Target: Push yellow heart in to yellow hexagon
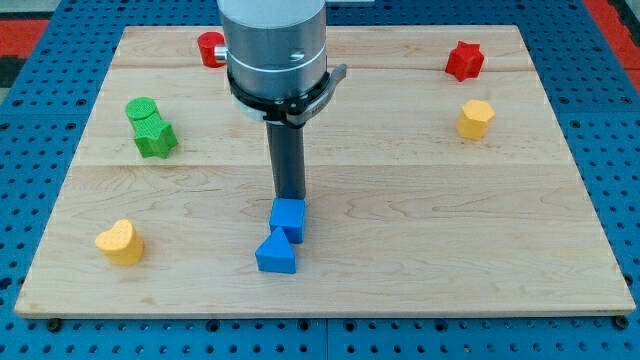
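The yellow heart (120, 242) lies near the board's bottom left corner. The yellow hexagon (476, 118) lies at the right side, toward the view's top. My tip (290, 197) stands near the board's middle, touching or just above the top edge of the blue cube (288, 219). The tip is far to the right of the yellow heart and far to the left of the yellow hexagon.
A blue triangular block (276, 254) touches the blue cube's lower left. A green cylinder (142, 110) and a green star (156, 137) sit together at the left. A red star (464, 60) is at top right, a red block (210, 48) at top left, partly hidden by the arm.
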Motion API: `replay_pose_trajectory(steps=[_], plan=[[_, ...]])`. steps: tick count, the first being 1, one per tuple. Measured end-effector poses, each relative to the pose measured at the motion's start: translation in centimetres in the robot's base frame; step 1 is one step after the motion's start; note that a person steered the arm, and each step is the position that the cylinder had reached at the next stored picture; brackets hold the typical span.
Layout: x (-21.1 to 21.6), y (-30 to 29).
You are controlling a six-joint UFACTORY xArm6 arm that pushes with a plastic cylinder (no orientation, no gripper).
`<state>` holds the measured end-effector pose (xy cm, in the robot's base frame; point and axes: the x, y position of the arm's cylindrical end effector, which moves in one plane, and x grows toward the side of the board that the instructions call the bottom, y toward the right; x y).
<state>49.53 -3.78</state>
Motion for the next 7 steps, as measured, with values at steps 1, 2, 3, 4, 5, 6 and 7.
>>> replay_pose_trajectory(steps=[1,2,3,4,5,6,7], plan=[[-0.7,-2.0],[-1.6,-7.1],[0.7,-8.2],[4.1,-5.8],[7.6,-6.6],[10.3,-12.2],[10.5,-19.0]])
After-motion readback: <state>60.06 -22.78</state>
